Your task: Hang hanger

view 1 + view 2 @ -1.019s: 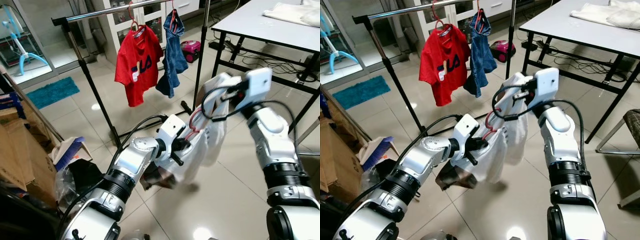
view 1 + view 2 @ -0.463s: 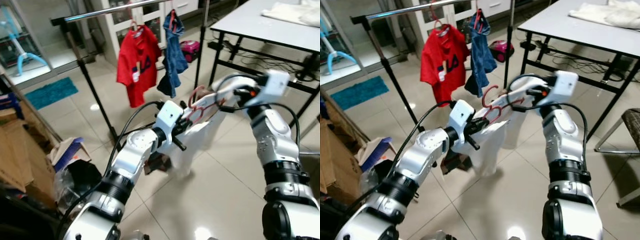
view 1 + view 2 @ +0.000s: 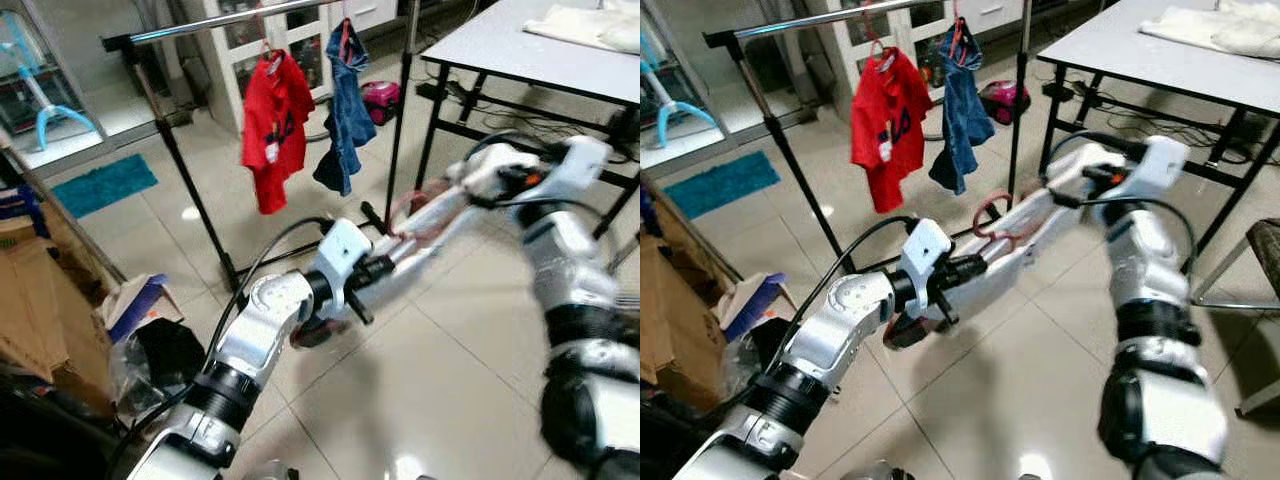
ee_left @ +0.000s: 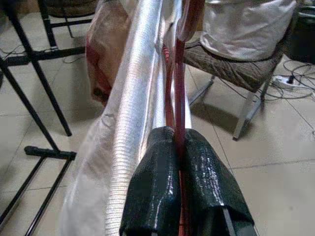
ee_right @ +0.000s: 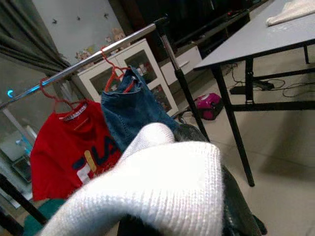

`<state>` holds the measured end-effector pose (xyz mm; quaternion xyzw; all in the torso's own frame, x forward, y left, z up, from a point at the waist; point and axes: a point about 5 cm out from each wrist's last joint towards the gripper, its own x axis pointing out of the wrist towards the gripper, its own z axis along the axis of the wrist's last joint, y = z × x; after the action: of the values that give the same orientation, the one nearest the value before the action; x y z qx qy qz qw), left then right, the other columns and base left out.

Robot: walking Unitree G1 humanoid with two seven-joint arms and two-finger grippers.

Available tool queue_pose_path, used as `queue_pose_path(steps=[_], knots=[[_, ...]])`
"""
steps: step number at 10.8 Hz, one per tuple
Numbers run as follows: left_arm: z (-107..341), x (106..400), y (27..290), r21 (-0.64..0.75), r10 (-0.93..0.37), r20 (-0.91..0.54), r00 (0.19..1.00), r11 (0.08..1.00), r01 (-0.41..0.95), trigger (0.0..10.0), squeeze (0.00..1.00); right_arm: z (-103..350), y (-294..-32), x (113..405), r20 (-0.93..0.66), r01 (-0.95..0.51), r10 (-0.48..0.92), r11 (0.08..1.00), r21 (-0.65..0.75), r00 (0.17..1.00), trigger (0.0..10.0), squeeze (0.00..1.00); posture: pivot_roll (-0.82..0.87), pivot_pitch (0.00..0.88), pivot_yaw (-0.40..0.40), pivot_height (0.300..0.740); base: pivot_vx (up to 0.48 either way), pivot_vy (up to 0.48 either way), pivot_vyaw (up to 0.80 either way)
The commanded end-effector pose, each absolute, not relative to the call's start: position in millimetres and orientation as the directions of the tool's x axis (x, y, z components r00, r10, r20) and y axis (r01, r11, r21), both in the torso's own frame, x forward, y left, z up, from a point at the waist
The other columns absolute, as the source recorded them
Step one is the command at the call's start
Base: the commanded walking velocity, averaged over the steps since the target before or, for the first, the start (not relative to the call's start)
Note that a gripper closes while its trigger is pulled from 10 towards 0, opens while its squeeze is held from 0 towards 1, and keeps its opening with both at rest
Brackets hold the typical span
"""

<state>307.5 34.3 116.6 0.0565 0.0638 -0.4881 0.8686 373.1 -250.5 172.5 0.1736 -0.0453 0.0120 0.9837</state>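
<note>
- Stretched taut now, the white garment [image 3: 1015,240] spans nearly level between my two grippers, where a second ago it hung slack below them; my right arm has swung outward toward the table.
- My left gripper [image 4: 178,147] is clamped on the red hanger [image 4: 179,88], its two black fingers [image 4: 152,191] pressed together with the thin red wire caught between them.
- Beside that wire, the garment's ribbed white cloth runs along and away from my left fingers.
- In the head views, the hanger's curved hook [image 3: 992,212] rises above the stretched cloth, roughly midway between my arms.
- My right gripper [image 3: 1085,170] is buried in the other end of the garment; the white knit drapes over its fingers in the wrist view, and I cannot tell whether they are apart or together.
- A dark brownish part of the garment [image 3: 310,332] sags under my left forearm, low over the tiled floor [image 3: 420,400].
- Beyond my arms stands the clothes rail [image 3: 200,22], well apart from the hanger I hold.
- On that rail hang a red FILA T-shirt [image 3: 272,125] and, just beside it, a blue denim piece [image 3: 345,115], each on its own red hanger.
- To my right is a grey table [image 3: 1160,55] on black legs, with folded pale cloth [image 3: 1230,30] lying on it.
- A pink object [image 3: 381,98] sits on the floor behind the rail's upright; a teal mat [image 3: 105,183] and cardboard boxes [image 3: 35,310] lie to my left.
</note>
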Motion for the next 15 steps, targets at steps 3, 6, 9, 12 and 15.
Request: queue_pose_path(steps=[3, 6, 9, 12, 15], knots=[[113.9, 303.8, 44.4, 0.056, -0.843, -0.191, 0.502, 0.501, 0.863, 10.0, 0.0, 171.4, -275.2, 368.3, 0.088, 0.018, -0.046, 0.953, 0.302, 0.995, 0.0, 0.0, -0.02, 0.0, 0.081, 0.74, 0.0, 0.0, 0.0], [131.4, 306.5, 49.1, 0.044, -0.849, -0.106, 0.518, 0.517, 0.855, 10.0, 0.0, 139.2, -293.7, 355.7, -0.054, 0.096, -0.087, 0.973, 0.209, 0.995, 0.0, 0.0, -0.02, 0.0, 0.08, 0.74, 0.0, 0.0, 0.0], [133.1, 303.1, 49.5, 0.037, -0.858, -0.104, 0.503, 0.502, 0.864, 10.0, 0.0, 122.4, -296.4, 349.6, -0.125, 0.151, -0.13, 0.972, 0.178, 0.984, 0.0, 0.0, -0.02, 0.0, 0.081, 0.74, 0.0, 0.0, 0.0], [148.2, 287.1, 44.7, 0.01, -0.93, -0.033, 0.365, 0.365, 0.931, 10.0, 0.0, 113.1, -293.3, 348.9, -0.174, 0.224, -0.191, 0.954, 0.199, 0.966, 0.0, 0.0, -0.02, 0.0, 0.083, 0.74, 0.0, 0.0, 0.0], [150.8, 266.6, 54.5, -0.009, -0.977, -0.063, 0.204, 0.205, 0.979, 10.0, 0.0, 111.8, -299.6, 347.9, -0.211, 0.328, -0.271, 0.892, 0.311, 0.939, 0.0, 0.0, 0.0, 0.0, 0.08, 0.74, 0.0, 0.0, 0.0]])
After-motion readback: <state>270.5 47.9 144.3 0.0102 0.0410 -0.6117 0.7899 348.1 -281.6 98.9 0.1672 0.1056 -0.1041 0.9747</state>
